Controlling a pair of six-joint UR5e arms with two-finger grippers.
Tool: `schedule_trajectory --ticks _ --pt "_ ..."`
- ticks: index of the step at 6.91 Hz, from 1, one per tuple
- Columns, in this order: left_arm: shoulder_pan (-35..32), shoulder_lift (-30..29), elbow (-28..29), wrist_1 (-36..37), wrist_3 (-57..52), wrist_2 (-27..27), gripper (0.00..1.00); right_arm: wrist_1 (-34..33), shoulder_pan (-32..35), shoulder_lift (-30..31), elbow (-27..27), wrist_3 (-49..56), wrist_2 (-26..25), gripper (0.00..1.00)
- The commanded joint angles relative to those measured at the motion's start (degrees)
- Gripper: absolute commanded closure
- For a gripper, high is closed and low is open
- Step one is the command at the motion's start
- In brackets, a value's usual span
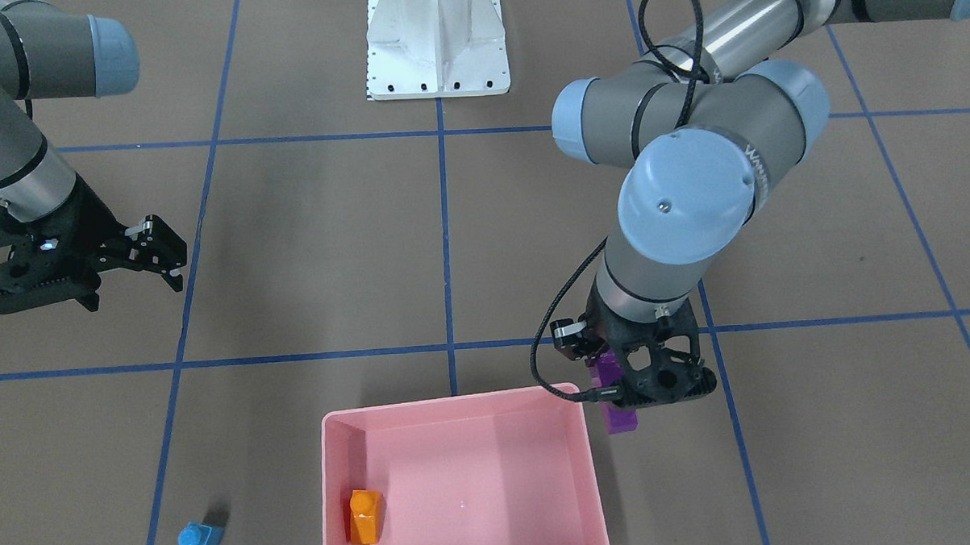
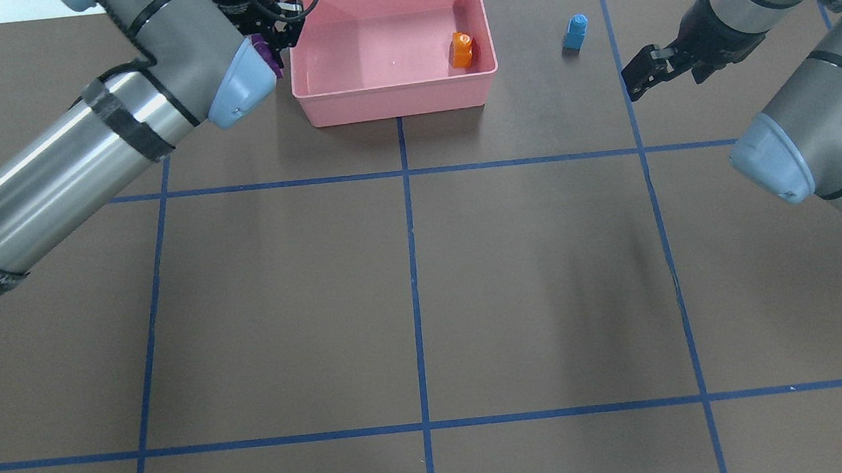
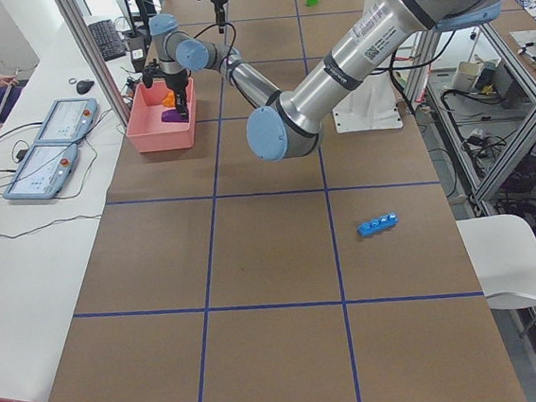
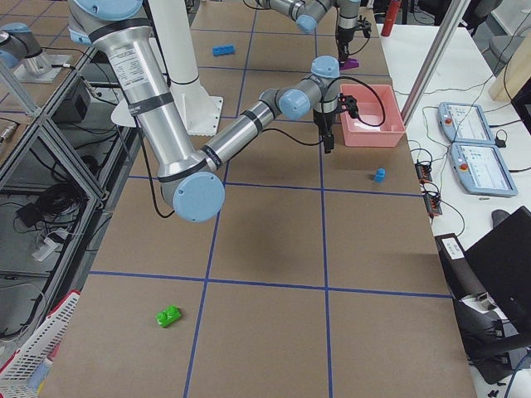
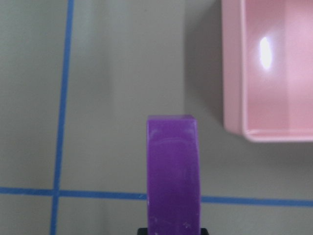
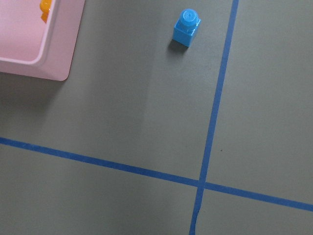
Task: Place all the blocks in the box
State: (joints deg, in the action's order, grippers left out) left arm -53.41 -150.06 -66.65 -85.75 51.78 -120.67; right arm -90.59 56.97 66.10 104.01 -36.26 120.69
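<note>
Two teach pendants (image 3: 64, 121) lie on a white bench (image 3: 26, 253).

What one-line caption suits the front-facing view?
Left gripper holds purple wedge beside pink box containing orange block; small blue cube sits outside.

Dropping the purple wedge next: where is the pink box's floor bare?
In the pink box, bare from the wall beside the left tool and purple wedge across past the middle. Only the opposite wall is occupied, by the orange block.

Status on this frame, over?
Left gripper shut on purple wedge, beside pink box. Right gripper open, empty. Orange block in box; small blue cube, long blue brick, green brick on table. Nothing between wedge and box.
</note>
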Motion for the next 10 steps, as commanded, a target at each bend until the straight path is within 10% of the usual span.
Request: schedule_trajectory --ticks 1,4,5,6,10 --pt "0.1 -8.5 16.0 -6.5 0.3 0.0 1.0 0.9 -0.2 -0.3 -1.6 0.9 -0.1 0.0" --pt "1.2 -14.8 31.0 -18.6 5.3 0.2 1.0 1.2 -0.2 -0.2 -2.1 1.2 -0.1 0.0" --pt "2.6 -14.8 31.1 -18.8 5.0 0.7 0.71 2.2 -0.2 -0.3 -3.2 1.2 -0.1 0.0" --pt "3.9 -14.8 31.0 -19.5 5.0 0.7 0.16 3.3 -0.2 -0.3 -4.2 1.2 -0.1 0.0" --pt "3.8 -14.0 25.7 -18.6 4.4 0.2 0.0 3.4 -0.2 -4.2 -10.3 0.8 -0.1 0.0"
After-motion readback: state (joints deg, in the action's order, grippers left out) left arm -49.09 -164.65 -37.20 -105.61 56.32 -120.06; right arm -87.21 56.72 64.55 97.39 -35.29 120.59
